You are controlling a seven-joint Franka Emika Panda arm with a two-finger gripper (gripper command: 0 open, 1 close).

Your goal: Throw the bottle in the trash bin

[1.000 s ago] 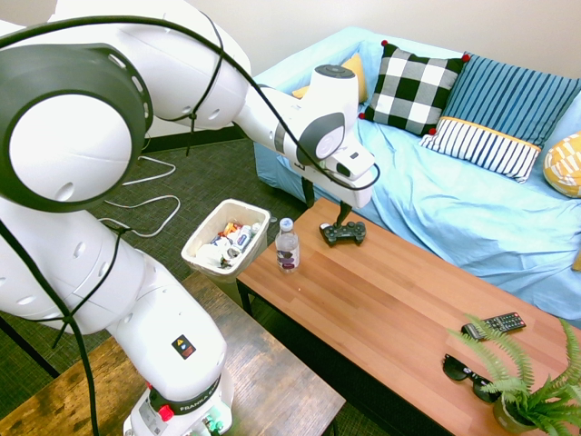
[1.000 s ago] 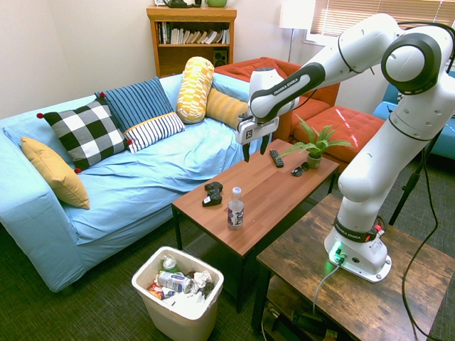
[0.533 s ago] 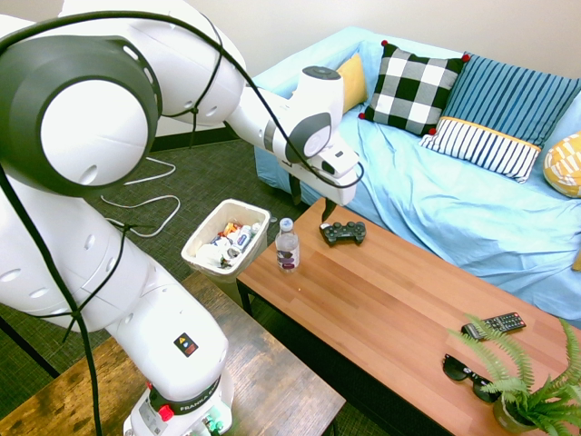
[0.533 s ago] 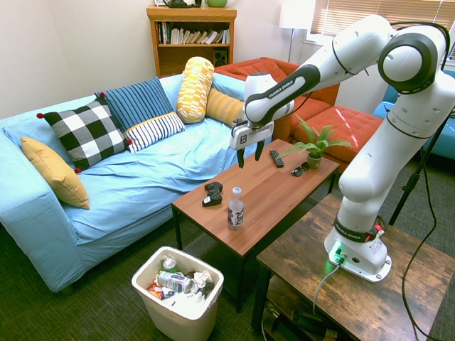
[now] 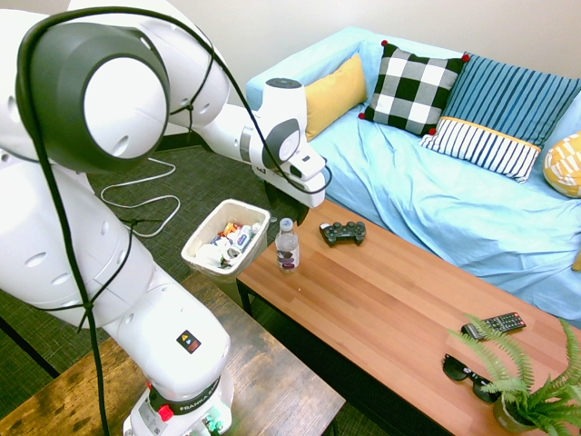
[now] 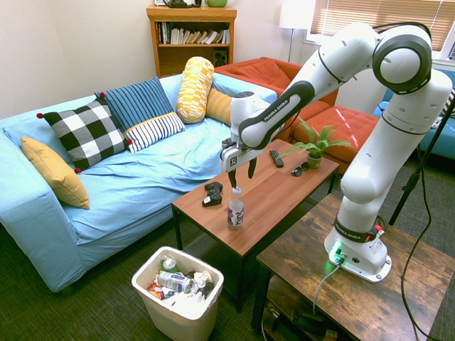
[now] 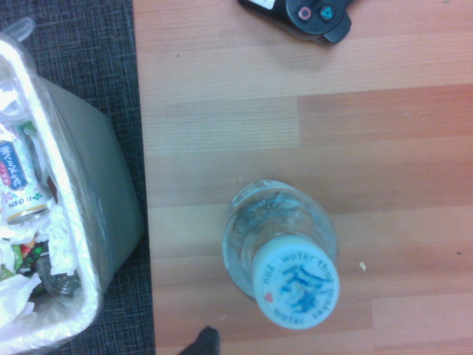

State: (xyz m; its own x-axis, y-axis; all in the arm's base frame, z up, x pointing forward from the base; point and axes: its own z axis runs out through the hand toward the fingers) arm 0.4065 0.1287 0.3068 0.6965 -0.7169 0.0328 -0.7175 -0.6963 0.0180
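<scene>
Bottle waits as open gripper hangs just above it

Gripper [image 6: 242, 175] of the white arm points down just above the bottle [image 6: 235, 208], its two fingers spread wide and holding nothing. The small clear bottle stands upright near the end of the wooden coffee table [image 6: 284, 186], its light blue cap showing nearly head-on in the wrist view [image 7: 295, 281]. A game controller [image 6: 212, 194] lies close behind it on the table. The trash bin [image 6: 146, 275], already holding litter, stands on the carpet just off that table end. Risk from here: a light, tall bottle tips easily, so a finger clipping the cap or shoulder on the descent could knock it over or roll it off the edge; a grip taken too high could let it slip.
</scene>
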